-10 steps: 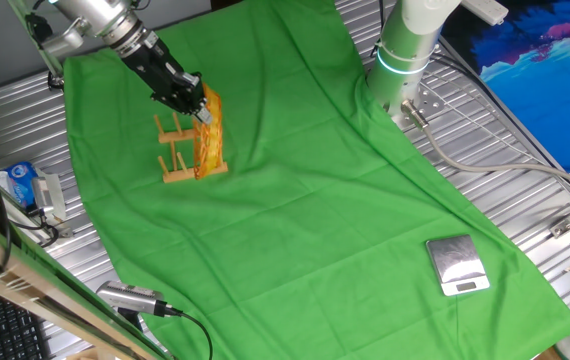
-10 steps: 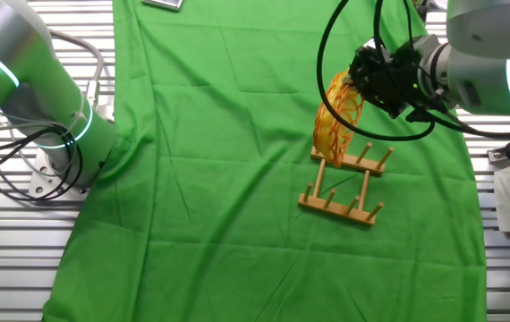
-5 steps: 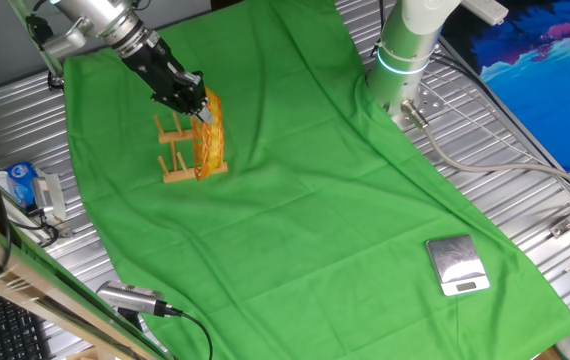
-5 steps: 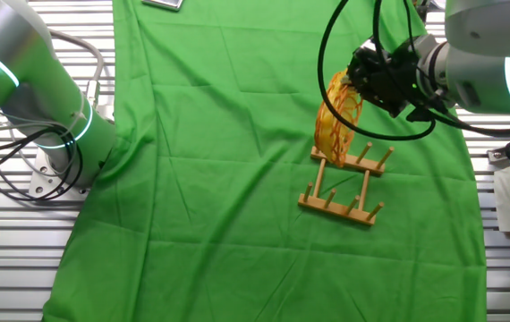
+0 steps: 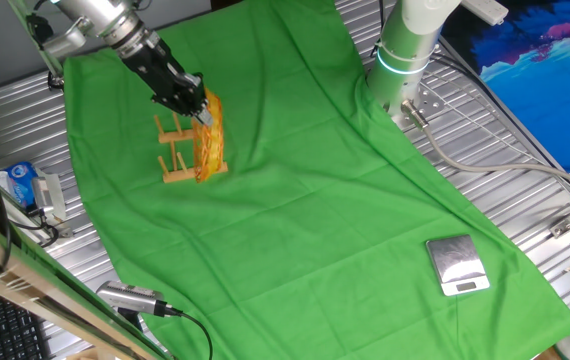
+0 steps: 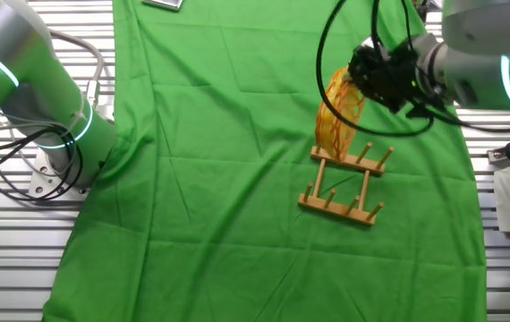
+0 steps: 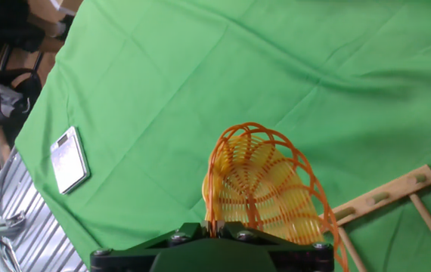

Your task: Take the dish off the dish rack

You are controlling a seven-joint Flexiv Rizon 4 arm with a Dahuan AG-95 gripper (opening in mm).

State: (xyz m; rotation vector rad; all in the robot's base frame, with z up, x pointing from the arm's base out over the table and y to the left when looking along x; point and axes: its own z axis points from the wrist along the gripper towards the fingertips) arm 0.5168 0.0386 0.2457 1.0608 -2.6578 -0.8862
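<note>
The dish (image 5: 209, 140) is a yellow-orange woven oval tray standing on edge at the end of the small wooden dish rack (image 5: 177, 158). My gripper (image 5: 197, 106) is shut on the dish's upper rim. In the other fixed view the dish (image 6: 337, 121) hangs just above the rack (image 6: 344, 183), with the gripper (image 6: 355, 79) at its top right. In the hand view the fingers pinch the rim of the dish (image 7: 265, 185) at the gripper (image 7: 214, 224), and a rack rail (image 7: 382, 195) lies at the lower right.
A green cloth (image 5: 315, 200) covers the table. A square silver scale (image 5: 457, 265) lies near the front right; it also shows in the hand view (image 7: 69, 159). A second robot base (image 5: 403, 60) stands at the back. A blue-white pack (image 5: 22, 182) lies at the left edge.
The gripper has moved the dish slightly sideways, so its lower edge shifts relative to the rack. The rack has not moved.
</note>
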